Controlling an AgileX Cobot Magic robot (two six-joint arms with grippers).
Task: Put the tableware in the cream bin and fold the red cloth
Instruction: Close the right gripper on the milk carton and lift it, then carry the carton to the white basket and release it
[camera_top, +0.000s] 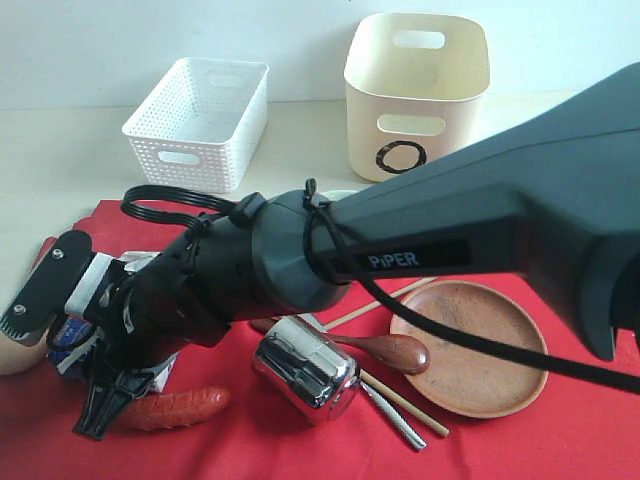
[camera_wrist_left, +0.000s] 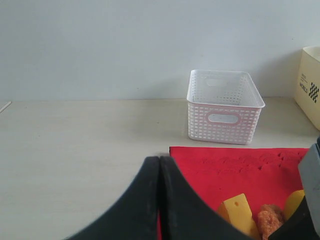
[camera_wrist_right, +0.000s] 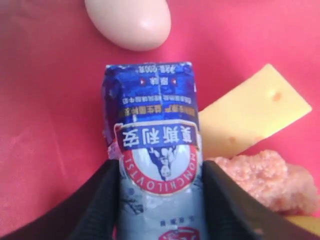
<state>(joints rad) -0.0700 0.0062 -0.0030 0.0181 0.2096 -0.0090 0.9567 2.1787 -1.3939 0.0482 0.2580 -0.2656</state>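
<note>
The red cloth (camera_top: 250, 445) lies spread on the table under everything. On it are a steel cup (camera_top: 305, 372) on its side, a dark wooden spoon (camera_top: 385, 350), a brown plate (camera_top: 470, 350), chopsticks (camera_top: 405, 403) and a metal knife (camera_top: 395, 420). The cream bin (camera_top: 415, 90) stands at the back right. My right gripper (camera_wrist_right: 160, 167) reaches across to the left (camera_top: 100, 405). Its jaws press both sides of a blue and white milk carton (camera_wrist_right: 152, 130) lying on the cloth. My left gripper (camera_wrist_left: 160, 161) is shut and empty, over the cloth's edge (camera_wrist_left: 235, 165).
A white lattice basket (camera_top: 200, 120) stands at the back left. A sausage (camera_top: 175, 408) lies by the right gripper. An egg (camera_wrist_right: 129, 22), a cheese wedge (camera_wrist_right: 250, 115) and a fried piece (camera_wrist_right: 262, 175) surround the carton. The right arm hides the cloth's middle.
</note>
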